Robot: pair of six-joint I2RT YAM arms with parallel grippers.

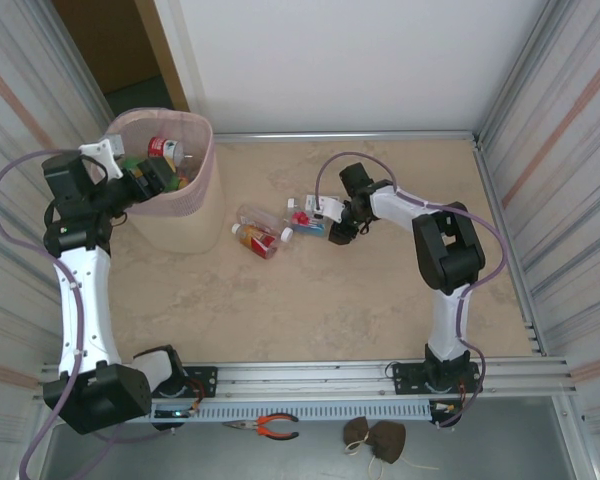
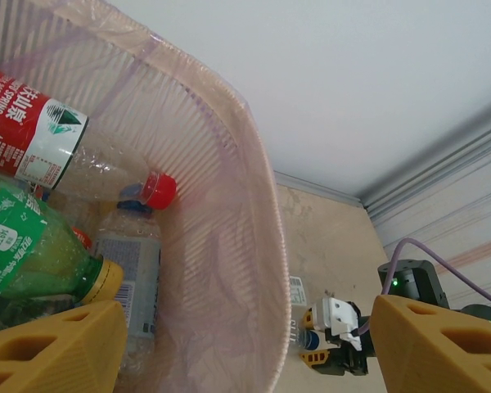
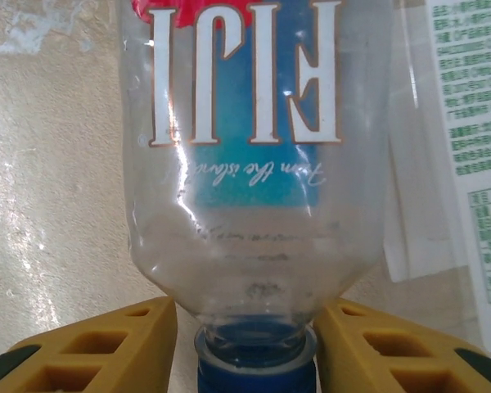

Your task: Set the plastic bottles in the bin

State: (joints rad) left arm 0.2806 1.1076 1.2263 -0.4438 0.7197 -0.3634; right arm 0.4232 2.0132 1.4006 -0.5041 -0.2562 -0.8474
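The pale pink bin (image 1: 202, 200) stands at the back left, and it holds several bottles: a red-labelled one with a red cap (image 2: 41, 135), a green one (image 2: 29, 246) and a clear one (image 2: 139, 270). My left gripper (image 1: 152, 182) hangs open over the bin's rim (image 2: 266, 246), nothing between its fingers (image 2: 57, 352). Four bottles lie on the table, among them a clear one (image 1: 257, 217), a red-labelled one (image 1: 260, 241) and a blue-labelled Fiji bottle (image 1: 305, 222). My right gripper (image 3: 245, 327) is closing on the Fiji bottle (image 3: 245, 123), its fingertips (image 3: 151, 323) against the shoulder, either side of the blue cap (image 3: 254, 368).
Metal walls close in the table left and right, with a white wall behind. Orange-handled pliers (image 1: 270, 427) and a brown bundle (image 1: 375, 438) lie in front of the base rail. A white-labelled clear bottle (image 3: 466, 147) lies right beside the Fiji bottle.
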